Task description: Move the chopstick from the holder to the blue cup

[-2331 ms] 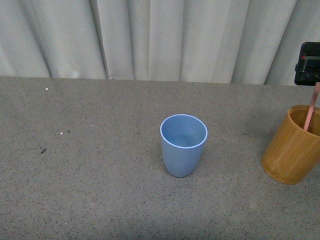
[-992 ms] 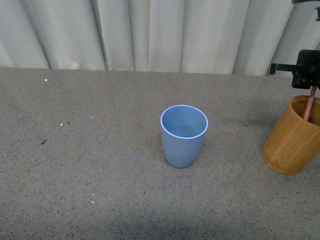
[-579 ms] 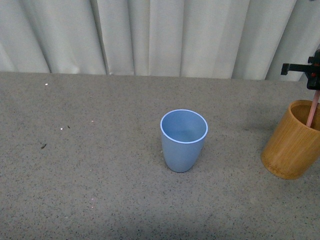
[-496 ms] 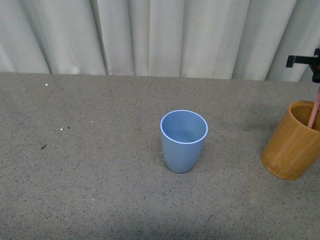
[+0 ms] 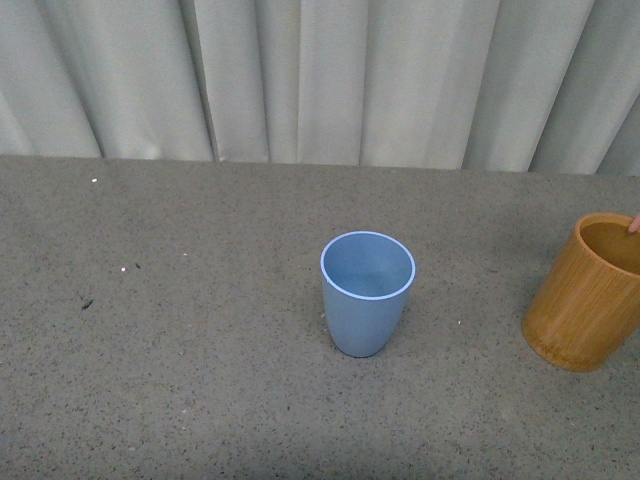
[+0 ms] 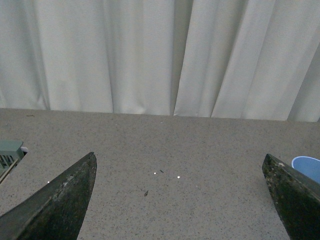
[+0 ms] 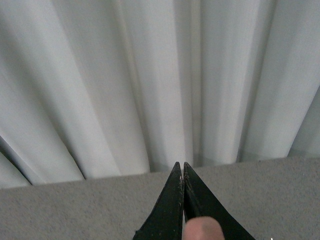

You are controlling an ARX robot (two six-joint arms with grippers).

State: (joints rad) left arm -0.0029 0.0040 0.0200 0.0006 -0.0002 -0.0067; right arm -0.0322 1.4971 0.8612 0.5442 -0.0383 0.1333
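Right wrist view alone shows right gripper (image 7: 183, 172) pinched tight on pink chopstick (image 7: 200, 229); front view catches only its tip (image 5: 635, 224) over holder (image 5: 582, 300). Left gripper (image 6: 175, 200) gapes empty.

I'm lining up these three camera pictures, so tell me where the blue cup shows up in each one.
Front view: the blue cup stands upright near the middle of the table, apart from the holder at the right edge.
Left wrist view: only a sliver of its rim shows at the picture's edge, beside one gripper finger.
Right wrist view: not in it.
Shared landmark: the pleated white curtain behind the grey table.
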